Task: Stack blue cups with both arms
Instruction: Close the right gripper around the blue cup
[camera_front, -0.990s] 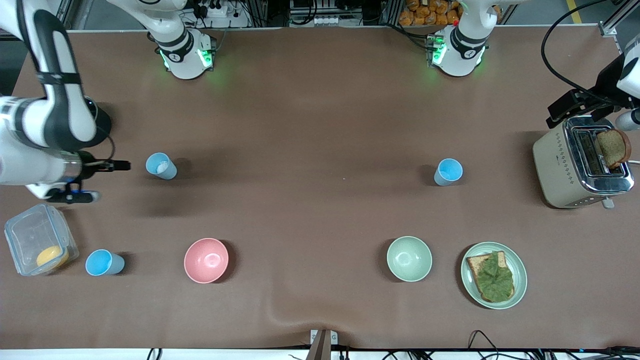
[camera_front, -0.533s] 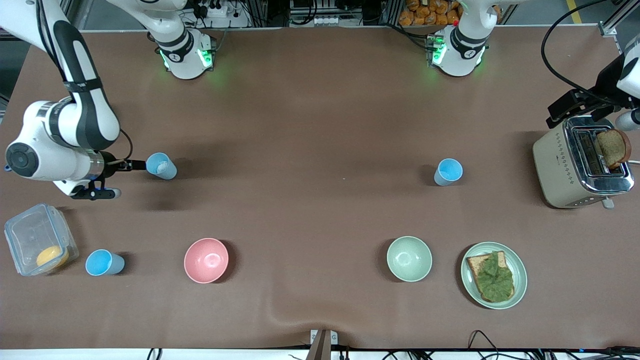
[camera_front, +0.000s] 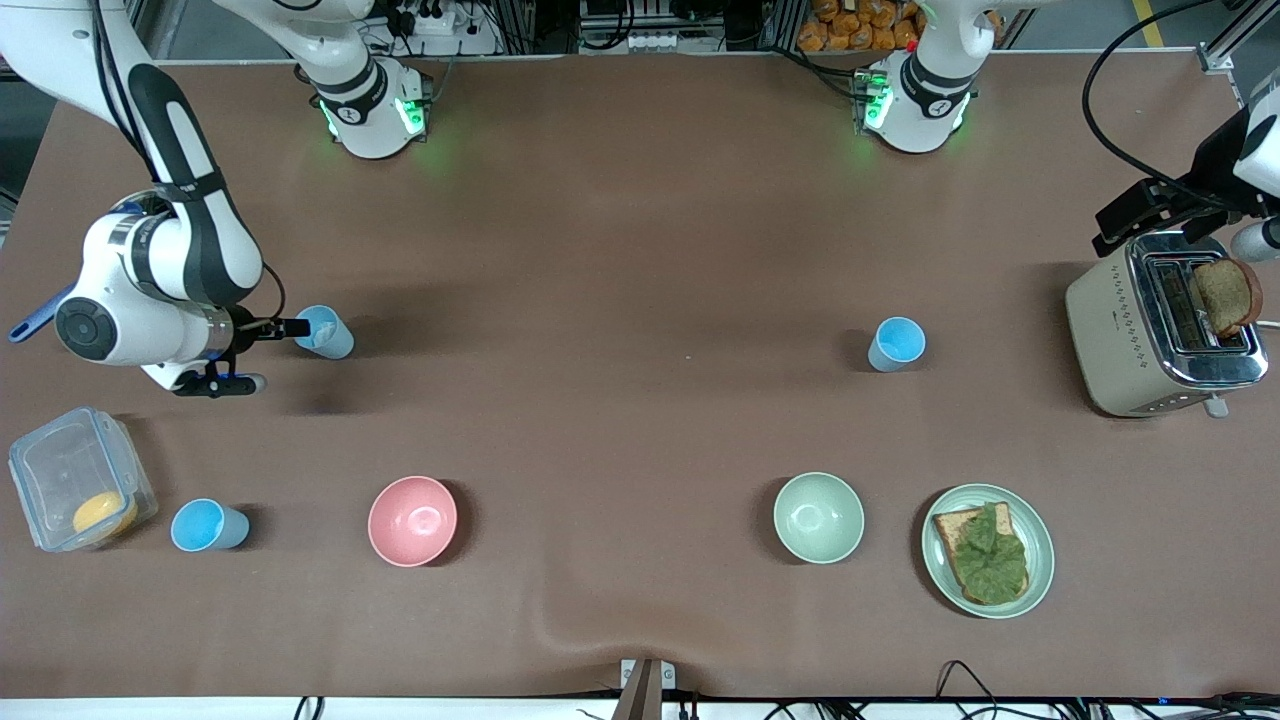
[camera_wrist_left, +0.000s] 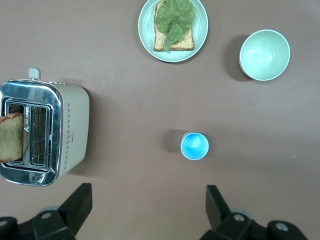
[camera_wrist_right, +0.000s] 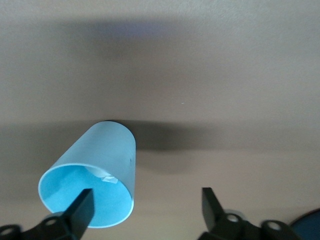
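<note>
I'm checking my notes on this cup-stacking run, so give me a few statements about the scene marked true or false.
1. Three blue cups stand on the table. True: the patched cup, the middle cup and the cup by the box.
2. The right gripper is at the patched cup's rim. True; one finger reaches into its mouth.
3. Two cups are already stacked. False: all three stand apart.
4. The left gripper holds the middle cup. False: its jaws are open and empty, high above the table.
5. The toaster is empty. False: a slice of bread sticks out of it.
</note>
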